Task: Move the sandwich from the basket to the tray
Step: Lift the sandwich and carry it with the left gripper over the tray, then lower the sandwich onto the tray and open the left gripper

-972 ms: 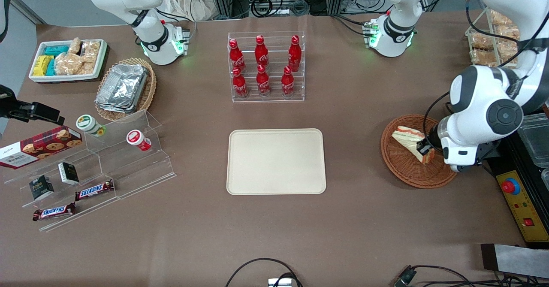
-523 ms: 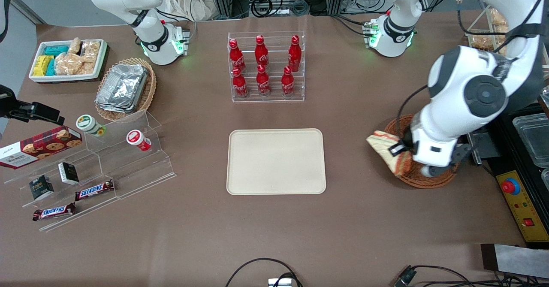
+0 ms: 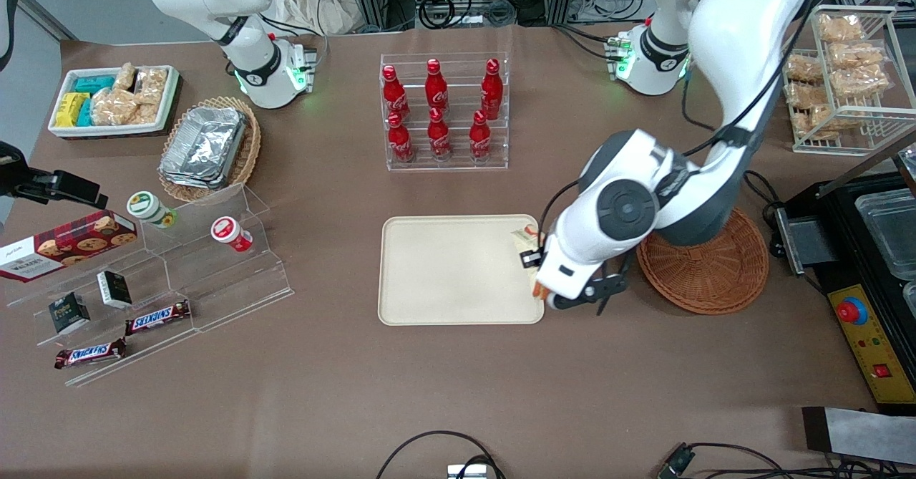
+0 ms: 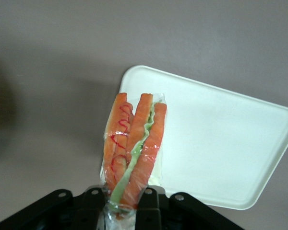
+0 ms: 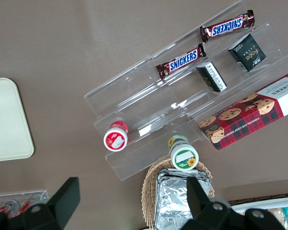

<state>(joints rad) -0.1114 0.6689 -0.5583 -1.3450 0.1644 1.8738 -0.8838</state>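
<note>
Sandwich wrapped in clear film hangs in our claw, whose fingers clamp its lower end. We hold it above the tray's edge nearest the basket, which sits on the worktop just beside the tray.

Gripper with sandwich above tray edge, beside basket.

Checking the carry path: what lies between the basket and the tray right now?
In the front view, the pincer shut on the sandwich, over the tray edge nearest the basket.
</note>
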